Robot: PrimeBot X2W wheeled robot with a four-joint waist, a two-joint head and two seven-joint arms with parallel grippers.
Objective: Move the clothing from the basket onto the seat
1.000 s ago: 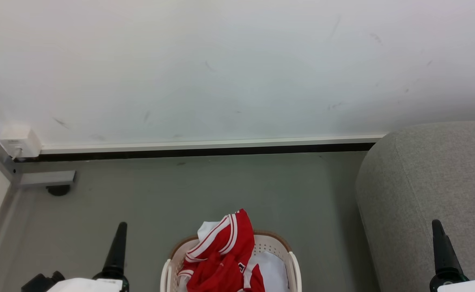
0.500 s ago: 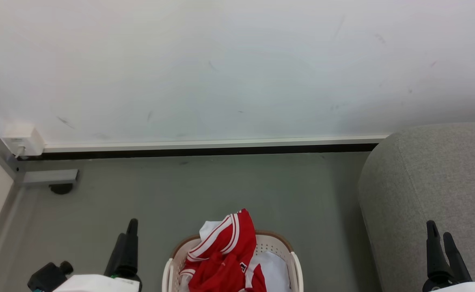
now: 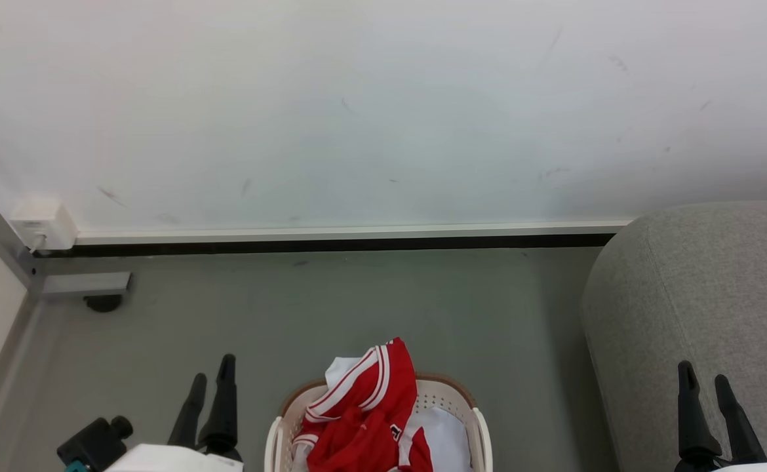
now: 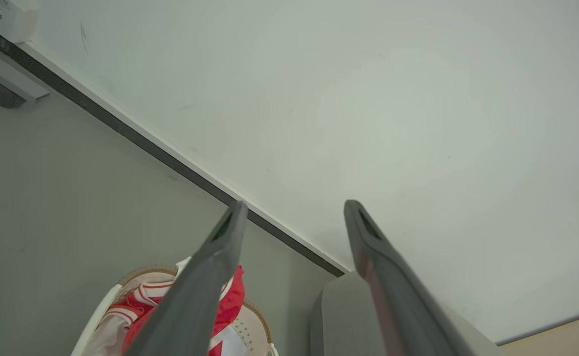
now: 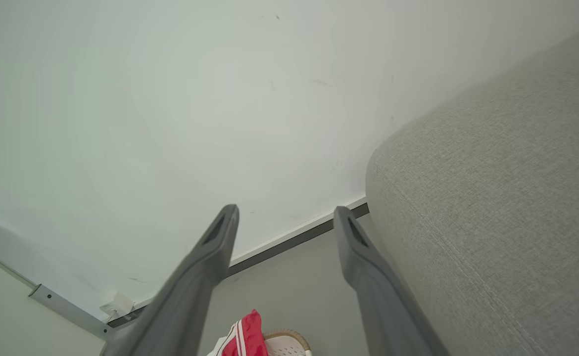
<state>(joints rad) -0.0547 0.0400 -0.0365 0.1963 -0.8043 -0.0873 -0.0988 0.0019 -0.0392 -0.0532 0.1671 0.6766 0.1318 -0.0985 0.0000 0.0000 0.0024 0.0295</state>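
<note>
The clothing (image 3: 364, 419) lies heaped in the basket (image 3: 452, 388) at the bottom middle of the head view, between the two grippers and touched by neither. The left gripper (image 3: 213, 368) hangs over the floor (image 3: 357, 301) just left of the basket, its two long dark fingers spread apart with nothing between them. The right gripper (image 3: 703, 371) stands well apart on the other side, in front of the seat (image 3: 705, 288), its jaws likewise wide and empty. The clothing is soft, crumpled, bright red fabric edged with white stripes, and one fold rises above the basket's far rim. Beside it in the basket lies a plain white cloth (image 3: 446, 432). The basket is oval, of cream plastic pierced with rows of small holes, with a brown band round its rim. The seat, right of the basket across a strip of floor, is covered in light-grey woven fabric, with a rounded corner and a stitched seam that shows in the right wrist view. The floor is smooth and grey-green. Behind it the white wall (image 3: 357, 111) is faintly scuffed, with a pale skirting (image 3: 344, 233) above a dark strip.
</note>
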